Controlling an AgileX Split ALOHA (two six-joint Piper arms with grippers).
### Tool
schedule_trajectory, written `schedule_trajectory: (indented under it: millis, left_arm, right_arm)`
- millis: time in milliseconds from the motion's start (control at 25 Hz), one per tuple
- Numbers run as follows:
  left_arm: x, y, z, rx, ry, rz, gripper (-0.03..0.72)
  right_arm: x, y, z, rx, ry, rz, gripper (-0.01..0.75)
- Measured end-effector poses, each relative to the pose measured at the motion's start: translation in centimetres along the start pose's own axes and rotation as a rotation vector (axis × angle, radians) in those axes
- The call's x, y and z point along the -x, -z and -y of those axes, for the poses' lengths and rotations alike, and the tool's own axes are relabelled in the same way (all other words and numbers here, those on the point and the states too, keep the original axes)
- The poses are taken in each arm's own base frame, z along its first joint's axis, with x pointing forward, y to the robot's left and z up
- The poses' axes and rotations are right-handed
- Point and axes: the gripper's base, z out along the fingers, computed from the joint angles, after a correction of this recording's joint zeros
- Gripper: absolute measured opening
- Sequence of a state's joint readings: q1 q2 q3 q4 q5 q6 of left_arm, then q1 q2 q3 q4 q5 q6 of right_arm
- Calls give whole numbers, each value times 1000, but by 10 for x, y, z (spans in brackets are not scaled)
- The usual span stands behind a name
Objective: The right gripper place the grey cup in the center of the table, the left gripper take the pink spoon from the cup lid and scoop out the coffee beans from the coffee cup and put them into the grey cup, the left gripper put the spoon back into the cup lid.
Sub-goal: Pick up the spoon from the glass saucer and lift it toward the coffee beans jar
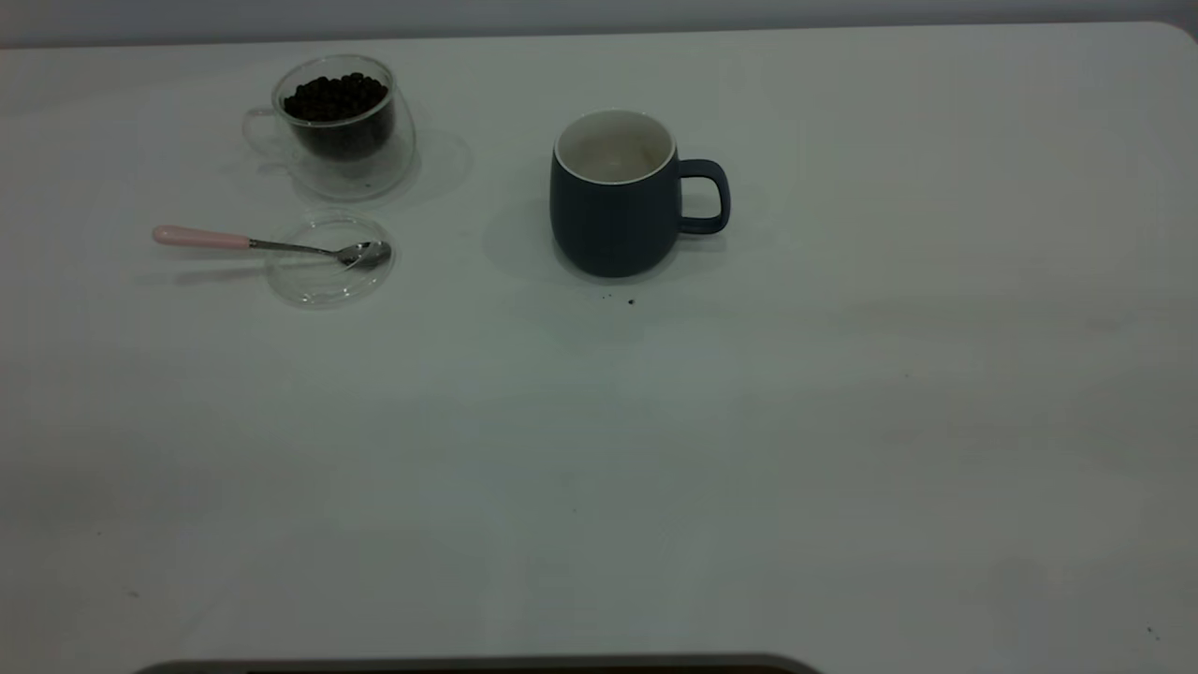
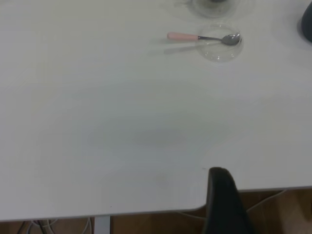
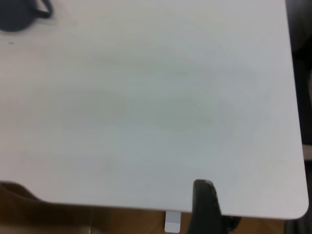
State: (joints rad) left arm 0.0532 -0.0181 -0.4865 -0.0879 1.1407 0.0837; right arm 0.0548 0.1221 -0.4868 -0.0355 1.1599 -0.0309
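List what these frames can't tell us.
- Grippers: absent from exterior view; each wrist view shows one dark finger tip, left, right, so open or shut is unknown.
- Grey cup: cut by the edge in both wrist views; its bottom inside is not visible.
- Coffee cup: left wrist view crops all but its base.
- Table specks: too small to identify.

The pink spoon (image 1: 271,244) lies on the cup lid (image 1: 329,278), before the coffee cup (image 1: 344,126), left of the grey cup (image 1: 613,208).
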Motion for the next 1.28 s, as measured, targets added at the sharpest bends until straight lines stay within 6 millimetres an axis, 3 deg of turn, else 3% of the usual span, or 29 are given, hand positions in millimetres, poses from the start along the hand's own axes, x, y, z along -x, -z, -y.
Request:
schedule_trajectory:
  millis: [360, 1280]
  left_arm:
    - [0, 0, 0, 0, 0, 0, 480]
    - [0, 0, 0, 0, 0, 0, 480]
  right_arm:
    - [-7, 6, -1, -22, -15, 101, 573]
    - [-8, 6, -2, -20, -15, 103, 573]
